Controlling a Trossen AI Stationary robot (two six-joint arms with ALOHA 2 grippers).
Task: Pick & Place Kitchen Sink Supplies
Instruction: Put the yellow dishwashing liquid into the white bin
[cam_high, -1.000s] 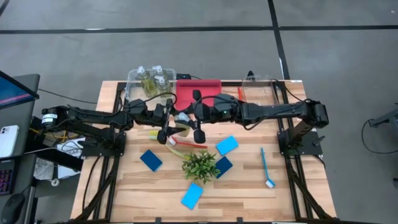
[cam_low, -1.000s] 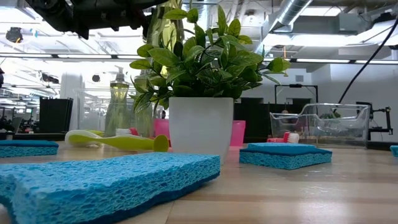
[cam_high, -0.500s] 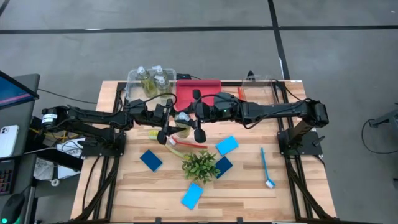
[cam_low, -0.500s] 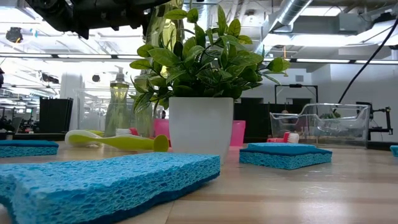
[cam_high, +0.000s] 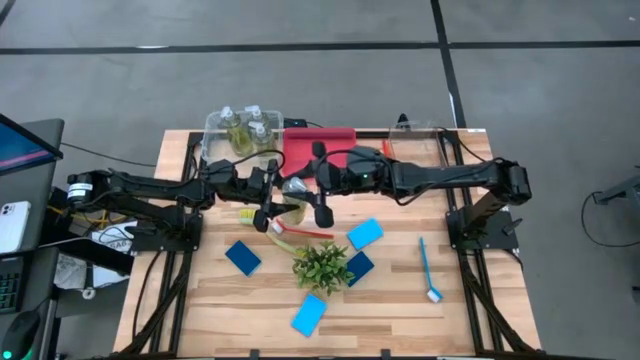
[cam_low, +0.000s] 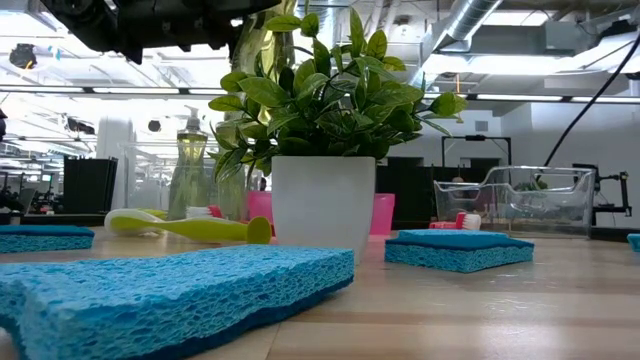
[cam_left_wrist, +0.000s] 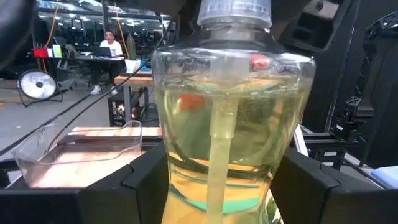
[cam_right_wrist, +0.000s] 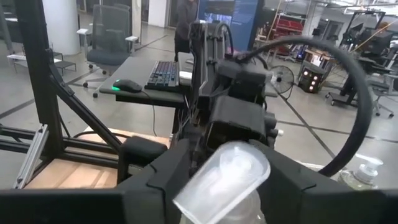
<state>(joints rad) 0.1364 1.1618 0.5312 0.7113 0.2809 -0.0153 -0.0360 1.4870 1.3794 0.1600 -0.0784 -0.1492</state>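
Four sponges (cam_high: 309, 314) lie loose on the front half of the tabletop (cam_high: 200, 300) around the potted plant (cam_high: 321, 266), with the blue brush (cam_high: 428, 270) off to the right and the red brush (cam_high: 300, 232) and yellow brush (cam_high: 250, 213) just behind the plant.

Past them, over the middle of the tabletop, both arms meet on one bottle (cam_left_wrist: 230, 124), held clear of the wood. The left gripper (cam_high: 268, 200) pinches its wide body from both sides. The right gripper (cam_high: 318, 195) sits at the pump cap (cam_right_wrist: 224, 177); whether it grips that cap I cannot tell.

This looks like a handover from one arm to the other. Next, one gripper must have a sure hold before the other lets go, or the bottle drops.

The bottle's long axis stands roughly upright, pump end up, base toward the tabletop.

Farthest back, the clear bin (cam_high: 215, 125) holds three more bottles, beside the red bin (cam_high: 320, 140).
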